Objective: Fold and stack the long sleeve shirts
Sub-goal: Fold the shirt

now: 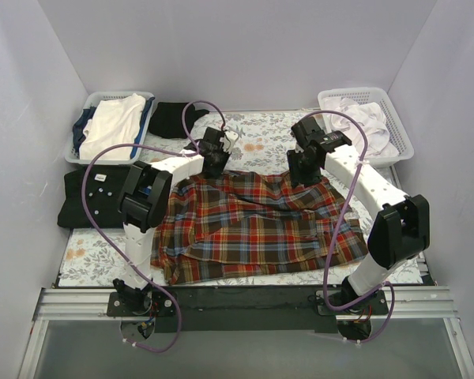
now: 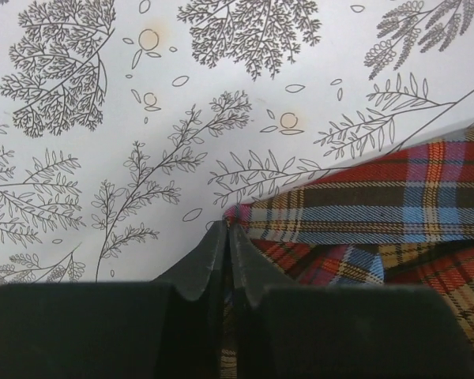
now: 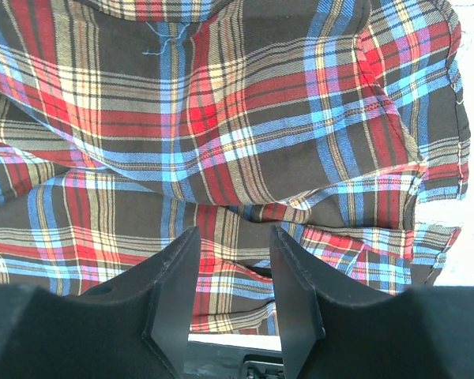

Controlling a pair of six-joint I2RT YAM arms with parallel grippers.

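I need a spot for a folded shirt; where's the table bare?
Bare floral tablecloth lies at far centre, between small black cloth and right white basket, and near-left in front of folded black shirt. Red tartan plaid shirt crowds the middle.

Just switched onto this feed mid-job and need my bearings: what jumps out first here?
The red plaid shirt lies spread and rumpled across the middle of the flower-print table, covering much of it. Both arms reach to its far edge: the left end effector is shut on that edge, and the right end effector hangs open over the cloth. A black shirt sits folded at the table's left edge.
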